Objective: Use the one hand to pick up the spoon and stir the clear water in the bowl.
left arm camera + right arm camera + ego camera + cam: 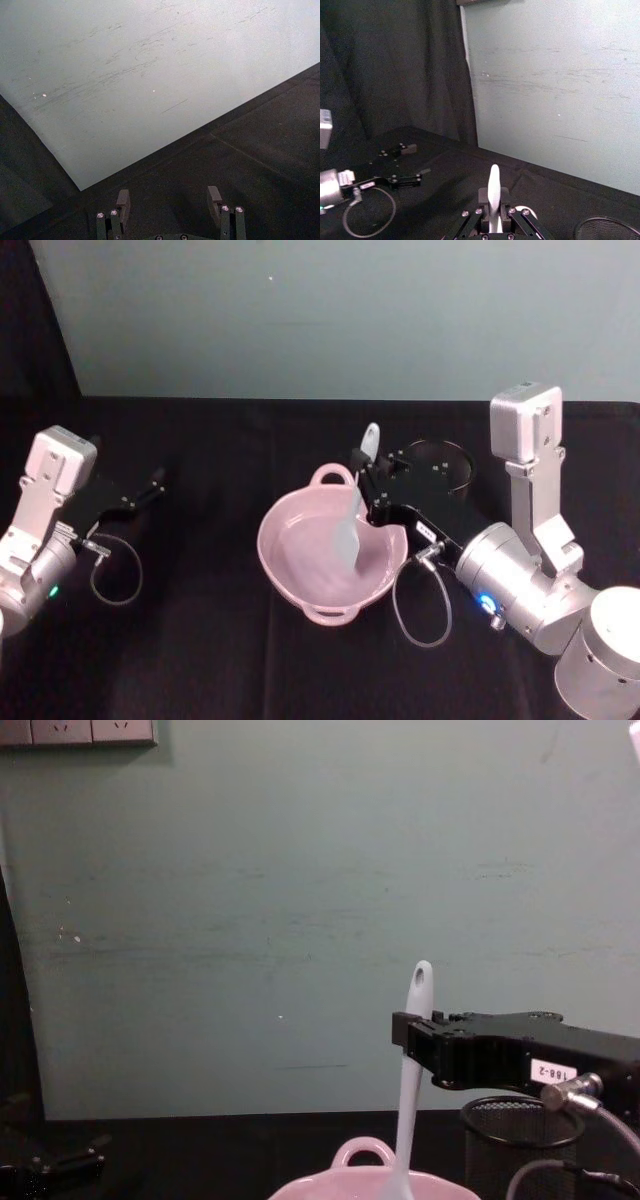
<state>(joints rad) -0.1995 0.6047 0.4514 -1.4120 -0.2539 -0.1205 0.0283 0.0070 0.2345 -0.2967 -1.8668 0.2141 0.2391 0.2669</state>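
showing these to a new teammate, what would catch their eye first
The white spoon stands out most: the right gripper is shut on its handle, and its blade dips into the pale pink bowl at the middle of the black table. A black mesh cup stands just behind that gripper, and the left gripper is parked open at the table's left side.

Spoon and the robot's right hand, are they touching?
Touching. The chest view shows the right gripper clamped on the handle of the spoon, with no gap. The right wrist view shows the same grip.
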